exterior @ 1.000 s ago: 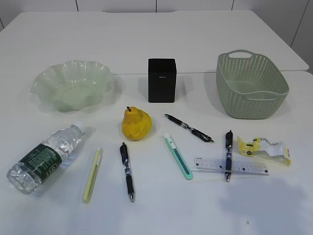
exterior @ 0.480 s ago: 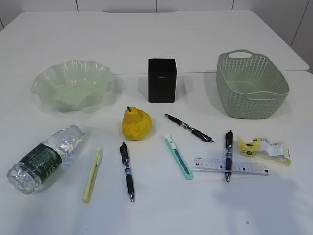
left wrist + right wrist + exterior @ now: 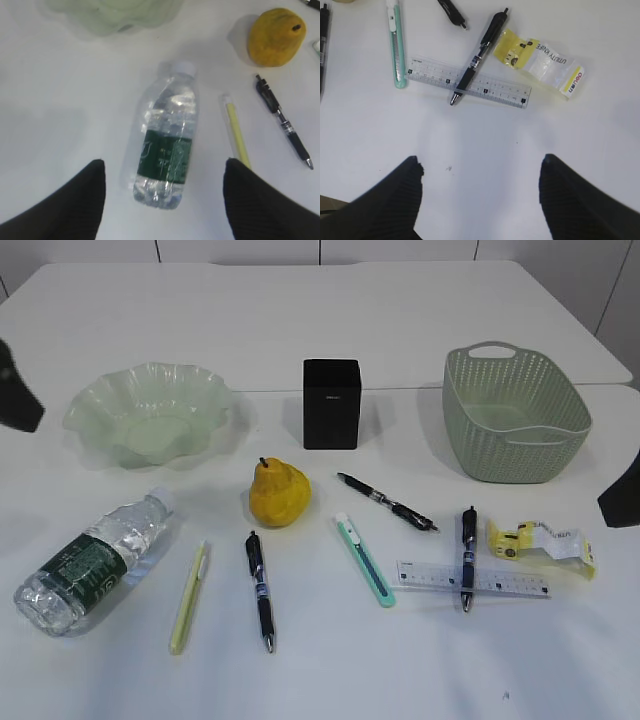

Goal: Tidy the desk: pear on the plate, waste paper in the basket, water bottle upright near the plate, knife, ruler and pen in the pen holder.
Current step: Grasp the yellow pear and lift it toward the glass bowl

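**A:** What are you looking at on the counter?

**B:** You have a smooth white top. A frilled, translucent green plate sits back left, a matte black square holder in the middle, and a perforated green basket back right. The yellow, dimpled pear stands just in front of the holder. The clear ribbed bottle with its dark green label lies on its side, cap toward the plate.

**A:** And the small things?

**B:** Beside the bottle you see a slim yellow-green stick, then a pen. A second pen lies at a slant right of the pear. The mint knife lies near the clear ruler, and a third pen lies across that ruler. The crinkled yellow-and-clear wrapper lies just beside the ruler's far end.

**A:** Your jaws?

**B:** Both stand wide apart and hold nothing. The left gripper hangs over the bottle, the right gripper over bare counter near the ruler. White wall panels run behind.
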`<action>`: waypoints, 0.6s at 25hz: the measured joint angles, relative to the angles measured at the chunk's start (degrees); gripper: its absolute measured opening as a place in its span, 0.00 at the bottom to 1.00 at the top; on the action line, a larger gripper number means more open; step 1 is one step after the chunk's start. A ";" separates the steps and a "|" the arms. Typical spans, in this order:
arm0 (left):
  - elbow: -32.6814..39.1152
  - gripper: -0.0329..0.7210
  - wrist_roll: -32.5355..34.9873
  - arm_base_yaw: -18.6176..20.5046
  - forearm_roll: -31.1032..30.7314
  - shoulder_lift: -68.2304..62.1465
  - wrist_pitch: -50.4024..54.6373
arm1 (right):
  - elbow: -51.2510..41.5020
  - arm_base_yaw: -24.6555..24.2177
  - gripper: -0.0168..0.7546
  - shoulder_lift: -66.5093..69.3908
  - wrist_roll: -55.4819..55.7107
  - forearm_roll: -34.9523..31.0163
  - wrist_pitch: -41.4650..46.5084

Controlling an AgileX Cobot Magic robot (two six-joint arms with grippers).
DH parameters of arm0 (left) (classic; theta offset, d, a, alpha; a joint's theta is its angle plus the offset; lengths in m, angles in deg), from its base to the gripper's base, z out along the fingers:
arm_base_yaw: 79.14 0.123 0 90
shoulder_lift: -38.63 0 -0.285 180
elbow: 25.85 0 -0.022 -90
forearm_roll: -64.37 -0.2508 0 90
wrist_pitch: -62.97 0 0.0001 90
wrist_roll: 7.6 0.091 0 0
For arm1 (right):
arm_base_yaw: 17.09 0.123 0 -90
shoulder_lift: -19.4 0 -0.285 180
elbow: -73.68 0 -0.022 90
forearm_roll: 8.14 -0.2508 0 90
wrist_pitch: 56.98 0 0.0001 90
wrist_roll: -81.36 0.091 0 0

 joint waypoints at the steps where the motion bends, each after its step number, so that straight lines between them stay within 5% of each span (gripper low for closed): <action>1: -1.46 0.73 0.09 -0.98 0.00 -1.73 -0.12 | -0.01 0.00 0.72 0.24 0.00 0.00 0.00; 15: -27.09 0.80 0.20 -15.37 -0.58 -30.98 0.16 | 0.25 0.00 0.72 0.47 -0.13 0.00 0.31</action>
